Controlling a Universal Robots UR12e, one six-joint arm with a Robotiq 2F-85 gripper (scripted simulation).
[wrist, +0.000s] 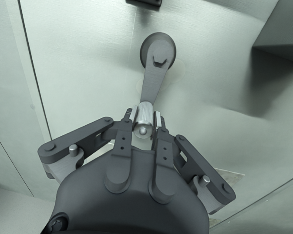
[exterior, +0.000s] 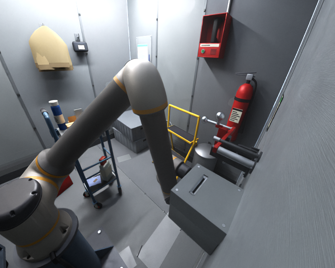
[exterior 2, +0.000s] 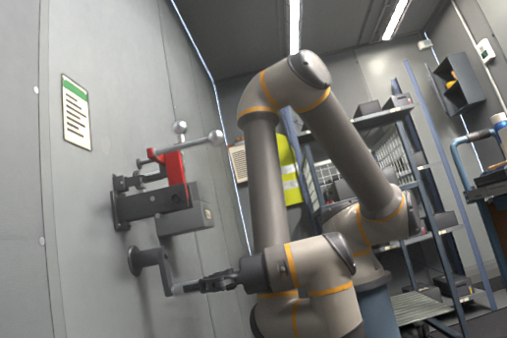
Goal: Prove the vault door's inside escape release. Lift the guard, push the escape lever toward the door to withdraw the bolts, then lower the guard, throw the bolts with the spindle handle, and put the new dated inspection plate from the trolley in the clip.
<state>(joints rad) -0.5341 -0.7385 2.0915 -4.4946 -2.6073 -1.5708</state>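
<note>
The spindle handle [wrist: 143, 118] is a grey crank on the vault door, low down. Its arm [wrist: 152, 77] runs from a round hub [exterior 2: 140, 260] to a ribbed steel grip. The red escape lever [exterior 2: 169, 164] with its ball-ended bar [exterior: 216, 119] sits above, on a dark bracket [exterior 2: 147, 202]. A grey box with a slot [exterior: 203, 199] juts from the door beside it. The trolley [exterior: 95, 161] stands across the room. The inspection plate is too small to make out. My gripper [wrist: 144, 121] is at the crank's grip and has closed on it.
The vault door [exterior: 300, 173] fills the near side. A yellow step frame [exterior: 183, 131] and a grey drum [exterior: 203, 156] stand close behind the arm. A fire extinguisher [exterior: 239, 106] hangs by the door. Shelving [exterior 2: 403, 188] lines the far wall.
</note>
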